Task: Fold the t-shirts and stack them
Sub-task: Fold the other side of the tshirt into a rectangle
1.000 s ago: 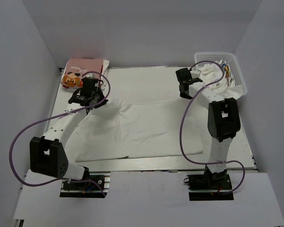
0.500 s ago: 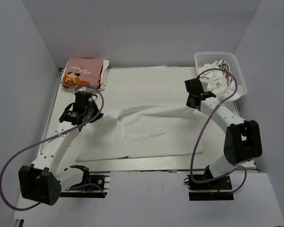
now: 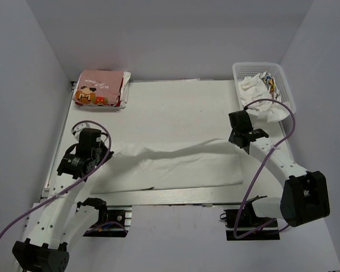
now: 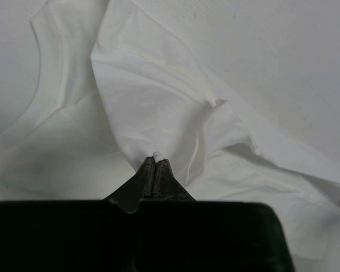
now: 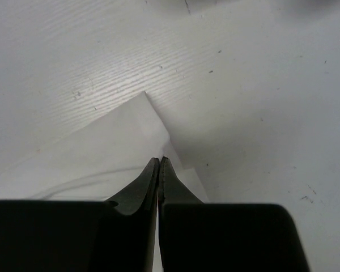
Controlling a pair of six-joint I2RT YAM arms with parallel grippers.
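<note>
White cloth t-shirt (image 3: 175, 167) lies rumpled, a long creased band

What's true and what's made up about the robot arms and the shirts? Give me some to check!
1. The left gripper is pinching the white t-shirt. True.
2. The pink t-shirt lies inside the basket. False: it lies folded at the far left corner of the table, outside the basket.
3. The right gripper is shut on the white t-shirt too. True.
4. The basket has nothing in it. False: it holds crumpled cloth.
</note>
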